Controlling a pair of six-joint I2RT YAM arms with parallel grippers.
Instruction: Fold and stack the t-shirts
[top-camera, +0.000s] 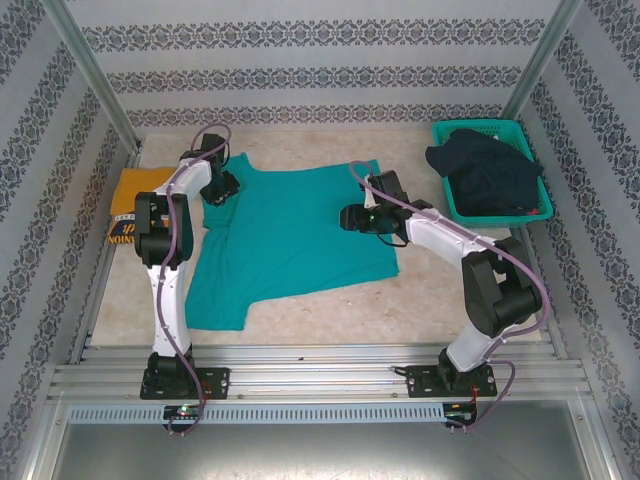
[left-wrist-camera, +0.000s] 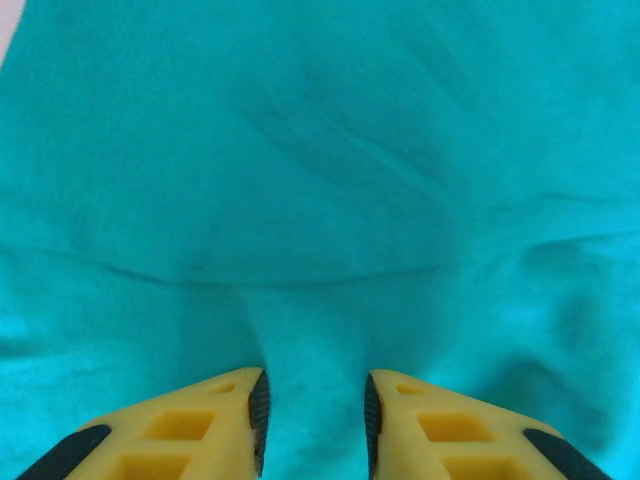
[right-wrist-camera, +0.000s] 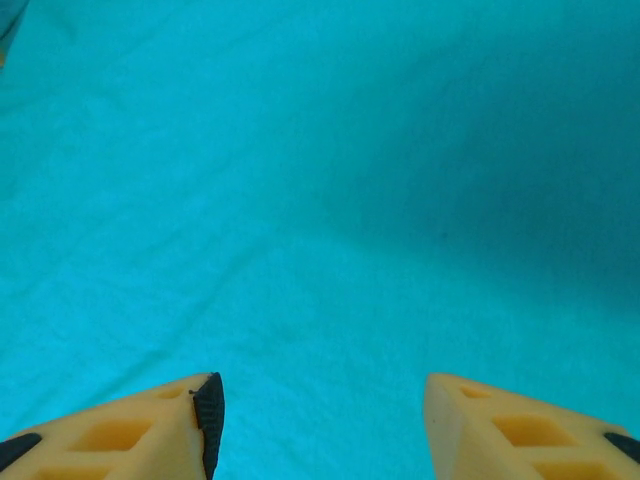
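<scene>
From above, the teal t-shirt (top-camera: 290, 245) is seen spread flat mid-tabletop (top-camera: 400, 305), and the yellow t-shirt (top-camera: 135, 190) is laid folded at the left edge. A basket (top-camera: 470, 126) of dark clothes (top-camera: 480, 170) is set at the far right. The left claw (top-camera: 222, 188) is held at the teal shirt's far left corner, the right claw (top-camera: 352, 218) over its right half. Bare tabletop is left in front.

In the left wrist view, the fingers (left-wrist-camera: 200, 420) are narrowly parted around puckered teal cloth; whether it is pinched cannot be told.

In the right wrist view, the fingers (right-wrist-camera: 150, 425) are spread wide, released, above smooth cloth.
</scene>
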